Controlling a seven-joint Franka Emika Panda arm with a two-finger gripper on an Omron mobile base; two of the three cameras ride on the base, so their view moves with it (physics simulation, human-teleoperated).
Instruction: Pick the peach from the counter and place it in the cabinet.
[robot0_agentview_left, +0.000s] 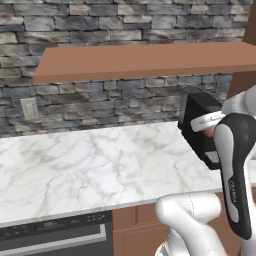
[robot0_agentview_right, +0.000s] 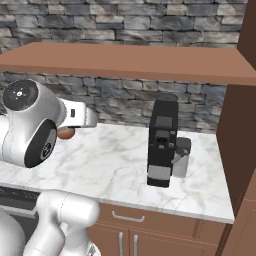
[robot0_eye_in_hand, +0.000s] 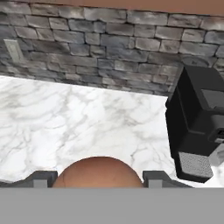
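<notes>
With the gripper (robot0_eye_in_hand: 99, 179) closed on the peach (robot0_eye_in_hand: 99, 172) above the table (robot0_agentview_left: 75, 165), the arm should lift steadily toward the cabinet (robot0_agentview_left: 145, 59) at upper frame, skirting the coffee machine (robot0_agentview_right: 162, 142)

left base cam: behind my arm on its left, looking forward-down over the counter (robot0_agentview_left: 90, 165) | right base cam: behind on the right, same counter, stone wall (robot0_agentview_right: 125, 100), coffee machine (robot0_agentview_right: 162, 142) and cabinet (robot0_agentview_right: 130, 62) shelf top | hand cam: low, close over counter, facing wall and coffee machine
</notes>
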